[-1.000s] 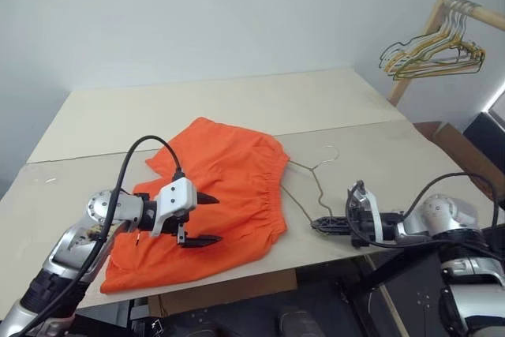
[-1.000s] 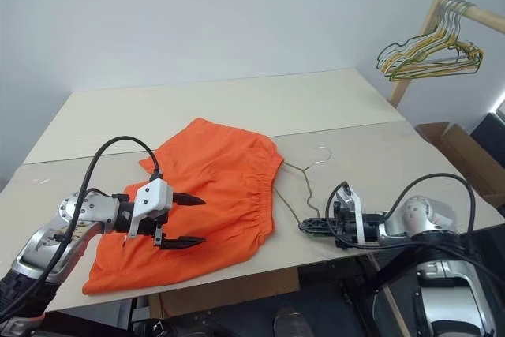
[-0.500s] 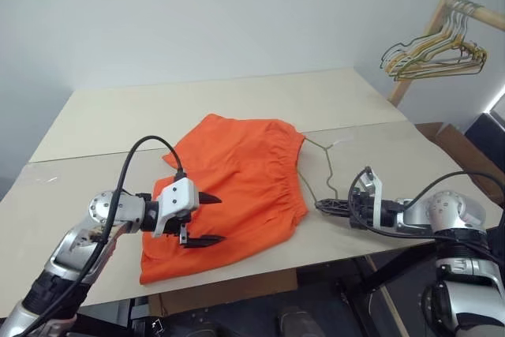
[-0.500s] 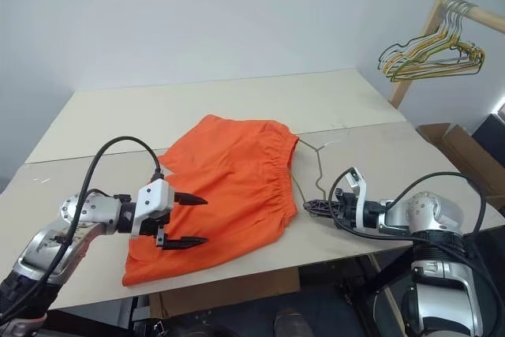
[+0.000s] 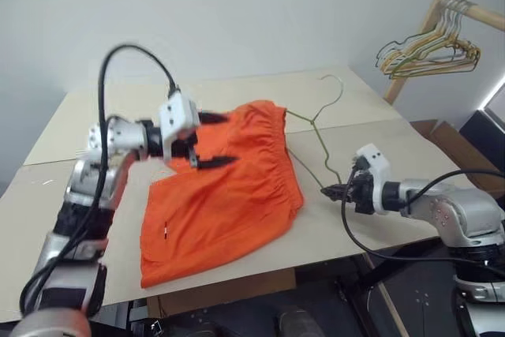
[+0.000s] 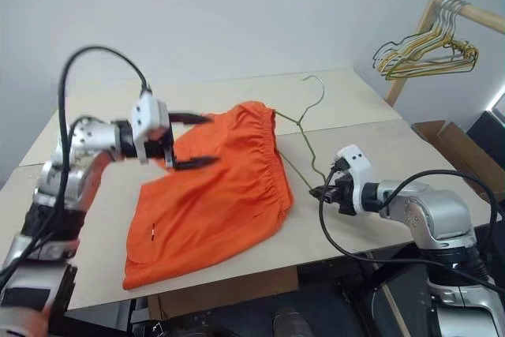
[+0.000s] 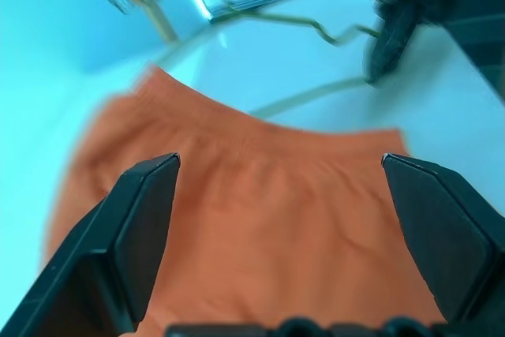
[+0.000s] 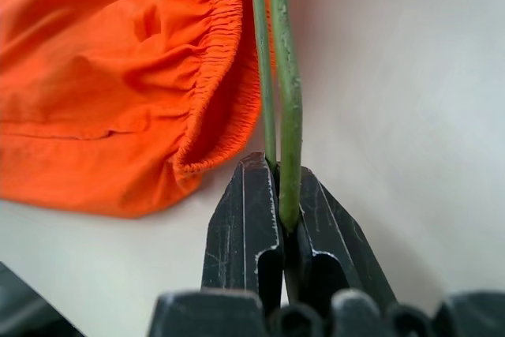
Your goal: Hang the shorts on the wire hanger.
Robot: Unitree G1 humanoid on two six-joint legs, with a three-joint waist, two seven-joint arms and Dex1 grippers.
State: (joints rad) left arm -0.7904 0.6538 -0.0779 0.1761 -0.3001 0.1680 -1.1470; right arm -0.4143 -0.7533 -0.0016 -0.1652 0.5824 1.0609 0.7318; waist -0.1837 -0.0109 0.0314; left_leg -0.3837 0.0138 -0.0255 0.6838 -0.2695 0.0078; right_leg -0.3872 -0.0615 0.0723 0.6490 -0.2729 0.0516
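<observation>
I see the shorts (image 5: 229, 187) on the table (image 5: 237, 96), waistband raised toward the far side where the hanger (image 5: 314, 128) runs into it. My right gripper (image 8: 280, 219) is clamped on the hanger's wire corner, just beside the waistband. My left gripper (image 5: 213, 140) hovers over the shorts' upper part, its fingers (image 7: 130, 238) spread wide with nothing between them.
</observation>
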